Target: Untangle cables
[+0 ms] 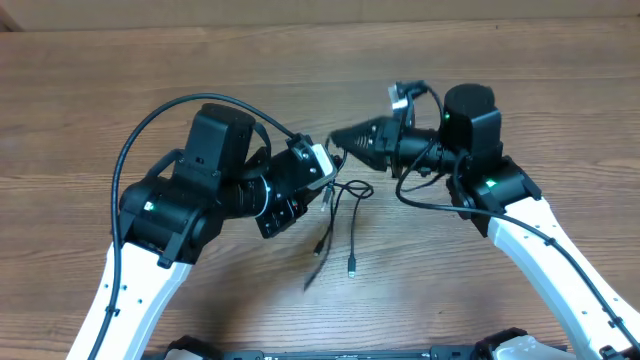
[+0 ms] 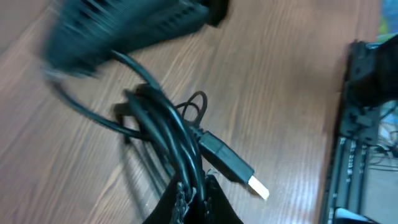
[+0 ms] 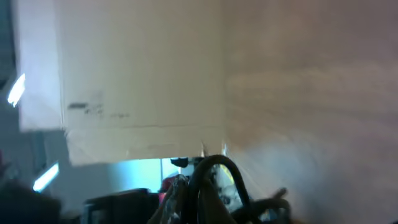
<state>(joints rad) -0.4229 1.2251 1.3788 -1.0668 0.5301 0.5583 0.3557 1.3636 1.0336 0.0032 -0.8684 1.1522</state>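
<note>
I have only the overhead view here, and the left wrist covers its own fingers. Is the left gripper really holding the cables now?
Observer: Yes. In the left wrist view the left gripper is shut on the cables, several strands bunched together.
Operator: Is any plug close to that grip?
Observer: One plug with a silvery tip sticks out just right of the grip.
Operator: And the right gripper?
Observer: The right wrist view is blurred, but the right gripper appears shut, with a black loop rising from its jaws.
</note>
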